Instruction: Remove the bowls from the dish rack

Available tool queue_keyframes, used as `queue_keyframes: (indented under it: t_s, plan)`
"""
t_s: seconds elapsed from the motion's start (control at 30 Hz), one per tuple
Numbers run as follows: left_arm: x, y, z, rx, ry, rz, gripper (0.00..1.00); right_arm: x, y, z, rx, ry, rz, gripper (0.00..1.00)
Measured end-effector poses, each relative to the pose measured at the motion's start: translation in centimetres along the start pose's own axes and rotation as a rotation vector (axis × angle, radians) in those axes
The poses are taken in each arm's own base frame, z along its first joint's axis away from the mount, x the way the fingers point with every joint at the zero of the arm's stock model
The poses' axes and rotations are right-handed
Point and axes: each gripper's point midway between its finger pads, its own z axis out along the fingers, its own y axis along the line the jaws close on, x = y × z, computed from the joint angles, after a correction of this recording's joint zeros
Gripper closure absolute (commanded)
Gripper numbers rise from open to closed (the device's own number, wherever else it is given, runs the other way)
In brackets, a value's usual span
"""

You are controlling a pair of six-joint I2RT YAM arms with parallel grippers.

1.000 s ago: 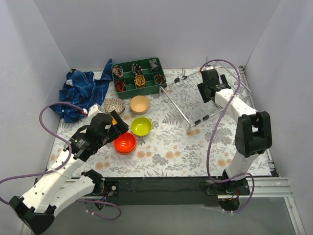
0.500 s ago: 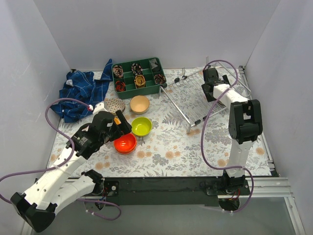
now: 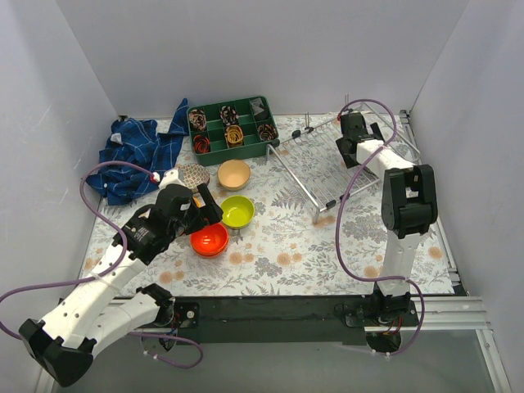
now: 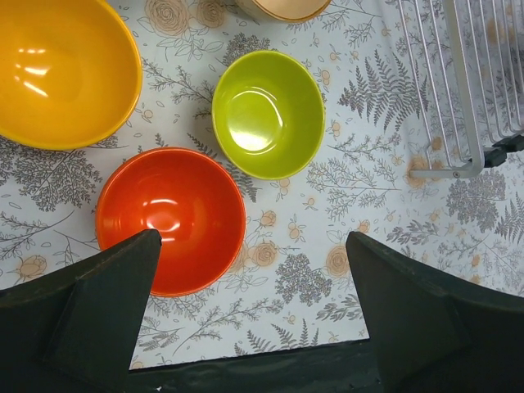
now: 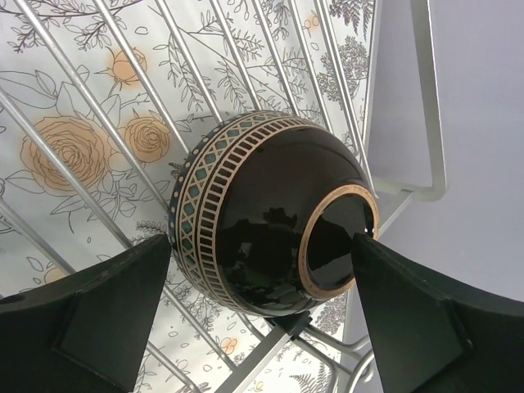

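Between the fingers of the right gripper (image 5: pixel 260 246), spread as wide as they go, lies the dark bowl (image 5: pixel 262 213). It is tipped on its side on the bars of the rack (image 5: pixel 431 106), with its gold-ringed foot turned up toward the wrist. The fingers flank the bowl without clamping it; whether they brush it cannot be told.

Just below the left gripper (image 4: pixel 252 246), equally wide open and holding nothing, sits the red bowl (image 4: pixel 170 219), nearer its left finger. Just past the red one stands the lime bowl (image 4: pixel 268 113), the two rims almost touching. The yellow bowl (image 4: pixel 57 70) sits off to the left and the beige bowl (image 4: pixel 282 6) beyond the lime one, all upright on the floral table (image 4: pixel 327 270). A corner of the rack lies farther out to the right. From above, the dotted bowl (image 3: pixel 190 174) stands just beyond this gripper, with a green tray (image 3: pixel 232 127) and a blue cloth (image 3: pixel 135 151) farther back.
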Motion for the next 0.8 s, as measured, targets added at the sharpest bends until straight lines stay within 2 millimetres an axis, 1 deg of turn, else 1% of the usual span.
queue_keyframes:
  t_s: [0.33,0.5,0.67,0.77,0.8]
  plan:
    - [-0.1,-0.2,0.0,0.010,-0.001,0.003,0.02,0.2,0.0,0.9,0.055,0.009,-0.055,0.01]
    - [0.0,-0.2,0.0,0.009,0.000,0.003,0.02,0.4,0.2,1.2,0.123,0.020,-0.100,0.02]
    - [0.1,0.0,-0.2,0.005,0.003,0.002,0.02,0.4,0.4,1.1,0.177,0.022,-0.116,0.08]
    - [0.0,0.1,-0.5,0.010,-0.002,-0.006,0.02,0.4,0.4,0.9,0.197,0.021,-0.119,0.14]
    - [0.0,0.0,-0.6,0.013,-0.004,-0.007,0.02,0.4,0.5,0.8,0.202,0.021,-0.122,0.18]
